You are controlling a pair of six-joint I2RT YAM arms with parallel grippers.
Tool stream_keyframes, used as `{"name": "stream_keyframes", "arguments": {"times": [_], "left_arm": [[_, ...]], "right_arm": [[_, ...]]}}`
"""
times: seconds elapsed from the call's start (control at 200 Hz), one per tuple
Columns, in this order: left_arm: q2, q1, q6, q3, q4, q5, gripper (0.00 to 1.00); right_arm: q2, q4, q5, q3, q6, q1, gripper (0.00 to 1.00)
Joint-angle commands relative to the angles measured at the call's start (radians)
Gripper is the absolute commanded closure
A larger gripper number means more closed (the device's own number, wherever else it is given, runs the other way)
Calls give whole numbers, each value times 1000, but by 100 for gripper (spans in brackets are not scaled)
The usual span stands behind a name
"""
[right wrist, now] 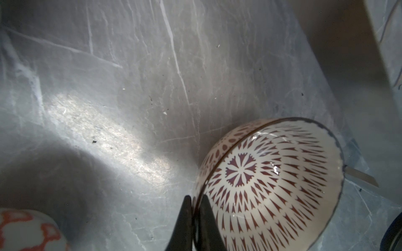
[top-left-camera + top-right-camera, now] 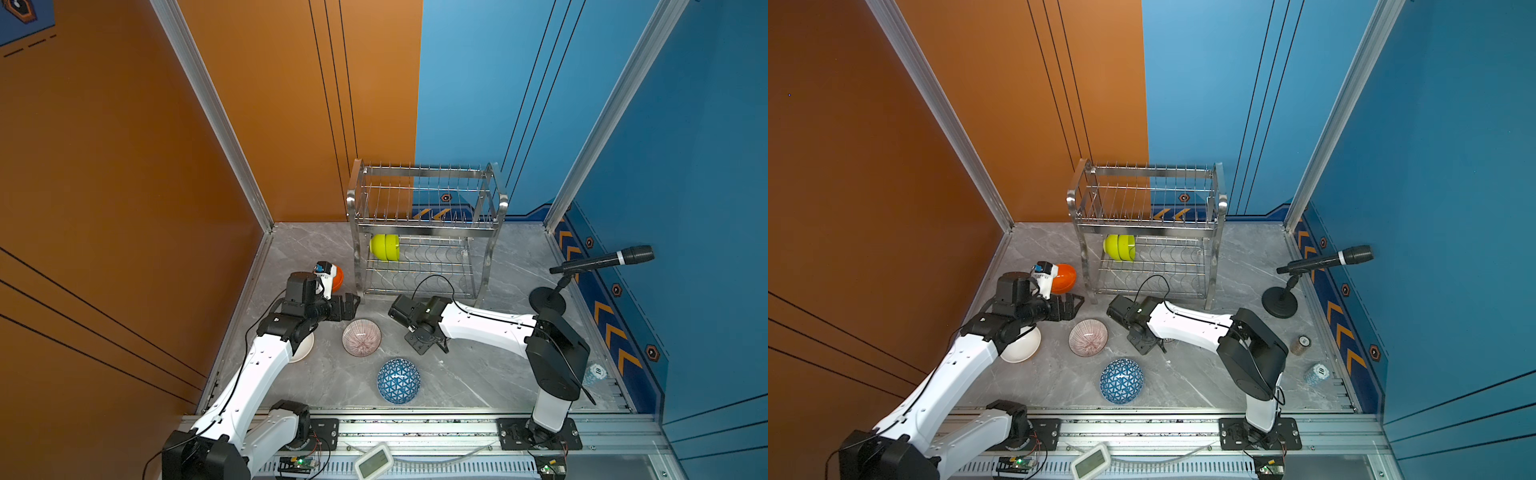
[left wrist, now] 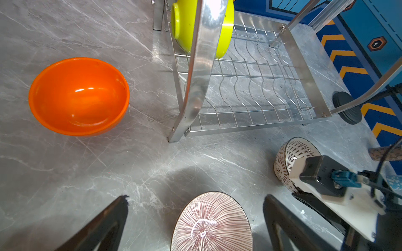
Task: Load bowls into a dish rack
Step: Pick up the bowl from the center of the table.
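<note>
My right gripper (image 1: 195,202) is shut on the rim of a white bowl with dark red marks (image 1: 272,184), which is tilted on its side low over the table (image 3: 291,156). My left gripper (image 3: 195,196) stands open above the pink-striped bowl (image 2: 361,336). Beside the dish rack (image 2: 424,224) sits the orange bowl (image 2: 337,278). Two lime-green bowls (image 2: 384,247) stand on edge in the rack's lower tier. A white bowl (image 2: 1021,345) is partly hidden under my left arm. The blue-white triangle bowl (image 2: 398,381) stands upright near the front.
A microphone (image 2: 602,259) on a black round stand base (image 2: 546,301) stands at the right wall. Two chip stacks (image 2: 1316,374) sit near the right front corner. A small white device (image 2: 374,459) lies on the front rail.
</note>
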Motion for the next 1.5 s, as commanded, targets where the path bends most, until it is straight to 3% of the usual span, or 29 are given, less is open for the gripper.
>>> {"name": "stream_keyframes", "arguments": {"times": [0.0,0.496,0.826,1.142,1.492], "left_arm": [[-25,5,-12,-25,33,53,2],[-102,-28,-12,-72,116,123,2],[-142,-56,-5,-107,184,145,2],[-194,-90,7,-151,246,156,2],[-221,-126,-4,-183,295,166,2]], "right_arm": [[-64,-2,12,-4,13,1,97],[-276,215,-11,-136,41,-23,100],[-418,486,-8,-230,42,-33,100],[-365,750,8,-246,81,-64,100],[-221,1095,34,-245,238,-123,100]]}}
